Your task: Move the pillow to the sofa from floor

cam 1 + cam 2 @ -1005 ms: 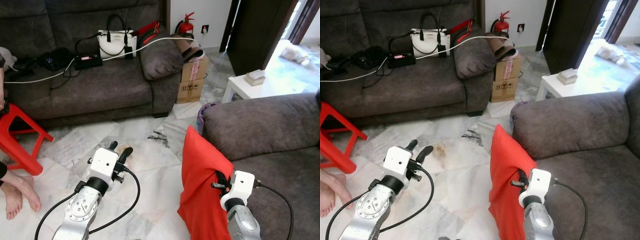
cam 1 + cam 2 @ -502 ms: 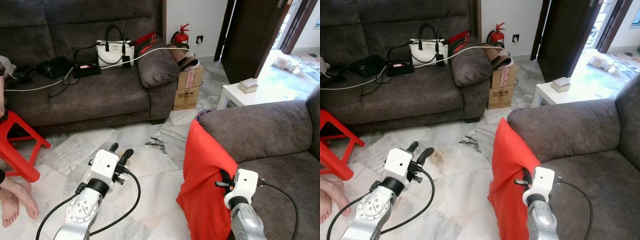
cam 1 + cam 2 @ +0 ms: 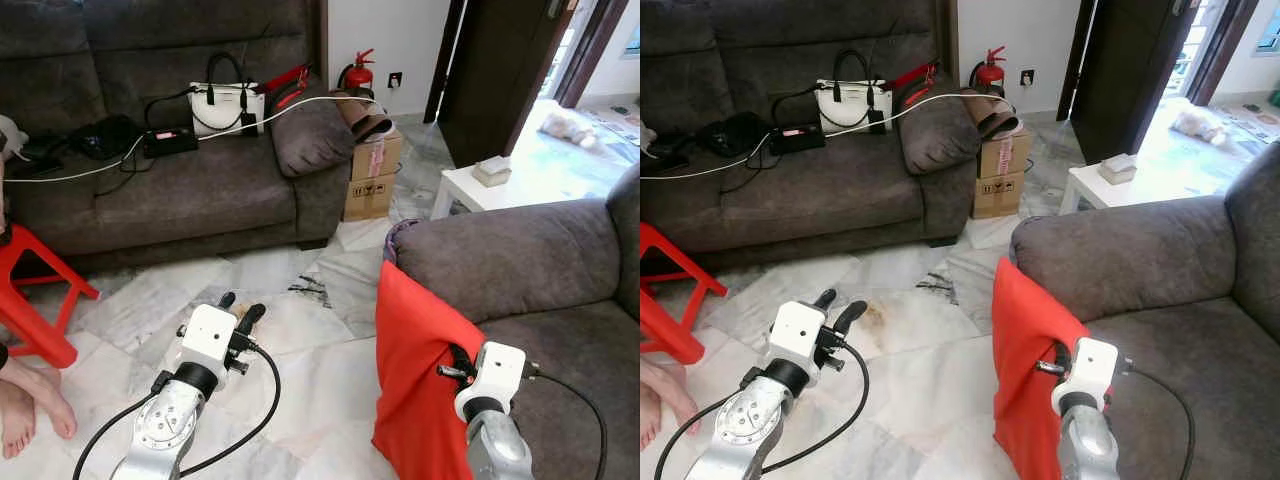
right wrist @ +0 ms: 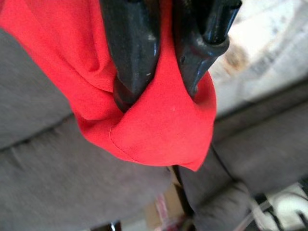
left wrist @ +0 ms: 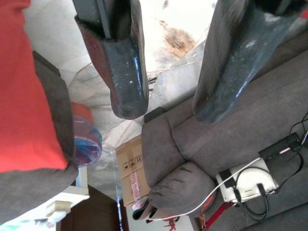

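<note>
Right wrist view: claw (image 4: 159, 86) tips buried in pillow (image 4: 159, 130)

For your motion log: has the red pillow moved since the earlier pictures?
Yes. The red pillow, pinched by the right gripper, has shifted toward the grey sofa's armrest.

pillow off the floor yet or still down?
Off the floor: the red pillow hangs upright, pinched in the right pincer, against the sofa's front edge.

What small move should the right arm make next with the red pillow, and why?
Probably carry it a little further right, over the seat. The right gripper is shut on the red pillow, which hangs upright against the front edge of the grey sofa, mostly over the floor. The left gripper is open and idle.
</note>
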Robot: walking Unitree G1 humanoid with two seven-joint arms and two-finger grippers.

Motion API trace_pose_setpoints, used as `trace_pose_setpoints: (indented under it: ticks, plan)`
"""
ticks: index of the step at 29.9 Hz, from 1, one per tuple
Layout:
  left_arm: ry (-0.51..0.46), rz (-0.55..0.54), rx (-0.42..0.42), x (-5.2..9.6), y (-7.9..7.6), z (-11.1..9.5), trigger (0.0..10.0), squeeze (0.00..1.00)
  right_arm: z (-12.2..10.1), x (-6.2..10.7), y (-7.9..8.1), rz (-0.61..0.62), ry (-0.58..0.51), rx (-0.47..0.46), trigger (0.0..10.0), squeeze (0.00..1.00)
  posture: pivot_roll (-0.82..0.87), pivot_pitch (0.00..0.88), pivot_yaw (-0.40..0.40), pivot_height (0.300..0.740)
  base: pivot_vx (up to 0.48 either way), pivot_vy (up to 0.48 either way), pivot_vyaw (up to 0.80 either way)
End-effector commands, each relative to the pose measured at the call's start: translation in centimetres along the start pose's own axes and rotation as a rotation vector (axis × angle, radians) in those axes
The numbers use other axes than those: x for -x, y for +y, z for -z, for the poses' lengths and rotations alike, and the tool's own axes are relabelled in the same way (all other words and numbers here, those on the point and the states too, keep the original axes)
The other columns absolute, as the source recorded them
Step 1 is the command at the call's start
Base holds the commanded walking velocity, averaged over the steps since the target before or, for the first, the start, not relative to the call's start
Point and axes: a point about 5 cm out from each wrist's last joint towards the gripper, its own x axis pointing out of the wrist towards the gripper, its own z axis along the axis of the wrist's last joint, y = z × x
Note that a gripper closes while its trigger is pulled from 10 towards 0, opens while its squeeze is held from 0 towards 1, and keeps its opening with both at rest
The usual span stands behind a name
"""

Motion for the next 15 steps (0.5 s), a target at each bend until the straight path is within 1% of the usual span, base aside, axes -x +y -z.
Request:
trace_pose_setpoints:
  ticks: [1,2,3,5,9,11,15]
  plan:
    - [-0.011,-0.003,-0.001,-0.4,0.3,-0.1,10.0,0.0,-4.2,-0.8,0.9,-0.061,-0.225,0.003,10.0,0.0,0.11,0.0,0.048,0.74,0.0,0.0,0.0]
    - [-0.011,-0.003,-0.001,-0.4,0.3,-0.1,10.0,0.0,-4.2,-0.8,0.9,-0.061,-0.225,0.003,10.0,0.0,0.11,0.0,0.048,0.74,0.0,0.0,0.0]
    - [-0.019,-0.007,0.0,-1.0,0.3,-0.3,10.0,0.0,-4.3,-0.3,0.8,-0.073,-0.239,0.008,10.0,0.0,0.09,0.0,0.053,0.74,0.0,0.0,0.0]
    - [-0.026,-0.014,0.006,-1.4,0.2,-0.4,10.0,0.0,-4.2,-0.1,0.6,-0.07,-0.242,0.0,10.0,0.0,0.08,0.0,0.053,0.74,0.0,0.0,0.0]
    - [-0.043,-0.013,0.017,-1.7,-0.2,-0.7,10.0,0.0,-3.9,0.2,0.2,-0.049,-0.238,-0.021,10.0,0.0,0.08,0.0,0.048,0.74,0.0,0.0,0.0]
    - [-0.045,-0.012,0.019,-1.7,-0.3,-0.6,10.0,0.0,-3.9,0.3,0.2,-0.056,-0.234,-0.013,10.0,0.0,0.08,0.0,0.046,0.74,0.0,0.0,0.0]
    - [-0.04,-0.018,0.029,-1.3,-0.6,-0.2,10.0,0.0,-4.0,0.4,0.2,-0.069,-0.229,-0.017,10.0,0.0,0.08,0.0,0.041,0.74,0.0,0.0,-0.8]
